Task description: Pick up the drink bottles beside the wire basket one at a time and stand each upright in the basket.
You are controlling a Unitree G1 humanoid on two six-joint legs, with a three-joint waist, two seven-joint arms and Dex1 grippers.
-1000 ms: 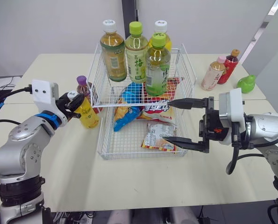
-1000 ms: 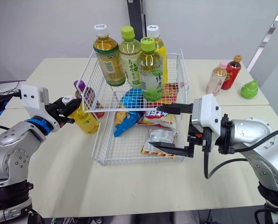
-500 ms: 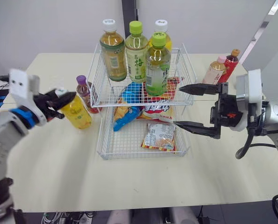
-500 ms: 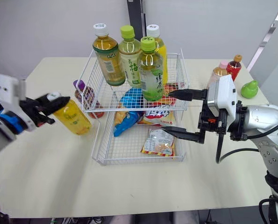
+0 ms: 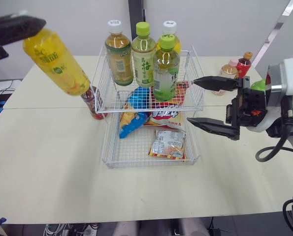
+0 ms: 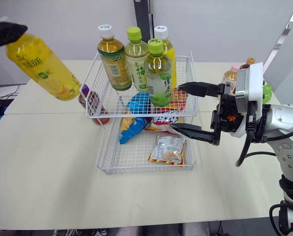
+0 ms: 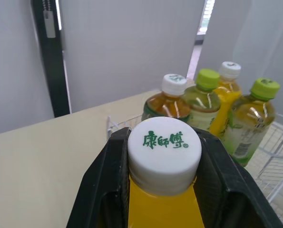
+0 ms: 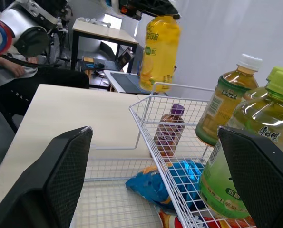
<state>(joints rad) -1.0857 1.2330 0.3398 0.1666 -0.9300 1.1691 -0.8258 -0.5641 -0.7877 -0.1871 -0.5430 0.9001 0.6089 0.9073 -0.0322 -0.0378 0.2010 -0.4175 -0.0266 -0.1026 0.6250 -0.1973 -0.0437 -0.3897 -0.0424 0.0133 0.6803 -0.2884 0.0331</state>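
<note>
- Risen since half a second ago, the yellow bottle [image 5: 55, 61] hangs tilted high, left of the wire basket [image 5: 106, 147], clamped in the left gripper [image 5: 16, 27]; the right gripper [image 5: 191, 101] gapes wide by the basket's right edge.
- Left wrist: black fingers [image 7: 108, 190] pinch its smooth white cap [image 7: 164, 149], printed 康師傅 in green.
- Right wrist: a purple-capped bottle [image 8: 169, 135] stands outside the mesh wall.

In the far end of the wire basket [image 5: 107, 147], four bottles [image 5: 144, 54] upright; in its near end, snack packets [image 5: 168, 143]. Aloft to its left, a tilted bottle [image 5: 56, 61], above a small bottle [image 6: 87, 100] beside the left wall. On the table [image 5: 48, 162], far right, two more bottles [image 5: 229, 69].
</note>
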